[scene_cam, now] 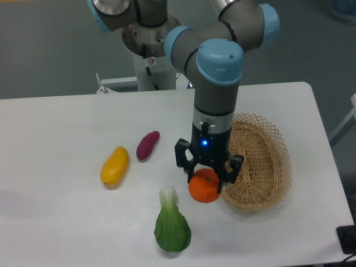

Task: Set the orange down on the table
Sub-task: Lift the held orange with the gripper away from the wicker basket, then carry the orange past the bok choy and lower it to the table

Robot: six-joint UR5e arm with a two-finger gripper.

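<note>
One arm, reaching down from above over a white tabletop (67, 122), its hand (208, 173) pointing straight down with a blue light lit on the wrist. Hand clenched around the orange (203, 187), dark fingers (183, 157) flanking the fruit's upper half. Orange positioned just left of the wicker basket (261, 167), outside its rim, low over the tabletop; contact with the surface not discernible from this view. Basket lying toward the right edge of the tabletop, its woven rim just beside the right finger. Bok choy (172, 223) lying near and to the lower left of the orange, white stalk end uppermost, green leaves toward the front edge. Purple sweet potato (148, 145) and yellow-orange mango-like fruit (114, 166) resting side by side farther left, well apart from the hand.
</note>
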